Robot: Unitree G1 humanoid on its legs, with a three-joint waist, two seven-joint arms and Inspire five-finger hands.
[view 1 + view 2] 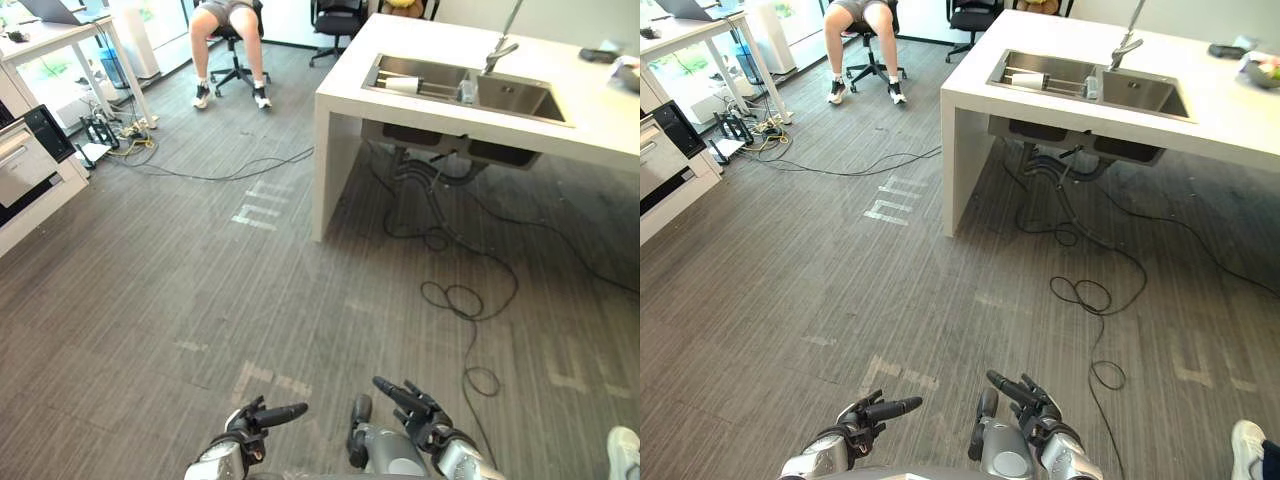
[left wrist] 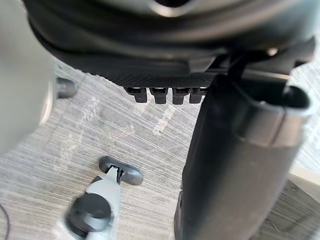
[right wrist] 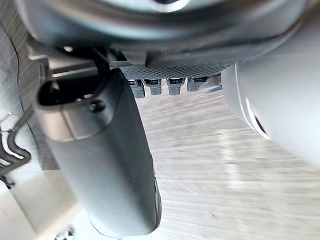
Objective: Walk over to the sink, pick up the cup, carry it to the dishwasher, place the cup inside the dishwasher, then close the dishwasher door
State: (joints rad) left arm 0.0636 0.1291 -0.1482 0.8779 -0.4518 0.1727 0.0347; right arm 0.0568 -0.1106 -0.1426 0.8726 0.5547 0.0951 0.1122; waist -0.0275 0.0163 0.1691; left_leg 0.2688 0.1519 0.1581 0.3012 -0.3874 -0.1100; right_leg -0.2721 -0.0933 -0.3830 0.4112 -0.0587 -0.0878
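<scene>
1. The left hand (image 1: 245,428) is low and close to the robot. Its fingers (image 1: 283,411) are straight, slightly apart, and point forward and inward, holding nothing. In the left wrist view the fingers (image 2: 162,94) sit in an even row beside the thumb (image 2: 235,165), over bare floor.
2. The right hand (image 1: 420,412) is just beside the left one. Its fingers (image 1: 392,391) are also stretched out, loosely spread and empty. In the right wrist view they form a row (image 3: 165,85) next to the thumb (image 3: 100,165).
3. Directly beneath and ahead of both sets of fingers is grey striped floor (image 1: 200,300). Pale tape marks (image 1: 258,210) lie further ahead.
4. Well ahead of the fingers, on the right hand's side, stands a white counter (image 1: 400,35) with a steel sink (image 1: 510,95) set into it.
5. The cup (image 1: 403,86) is white and lies on its side in the sink's near basin, far from both hands. A faucet (image 1: 500,45) rises behind the basins.
6. Well ahead on the left hand's side is a built-in appliance (image 1: 30,160) with a dark front panel, and a desk (image 1: 60,35) stands beyond it.
7. Farthest ahead a person (image 1: 228,40) sits on an office chair (image 1: 237,65). A white shoe (image 1: 622,450) is near the right hand's outer side.
</scene>
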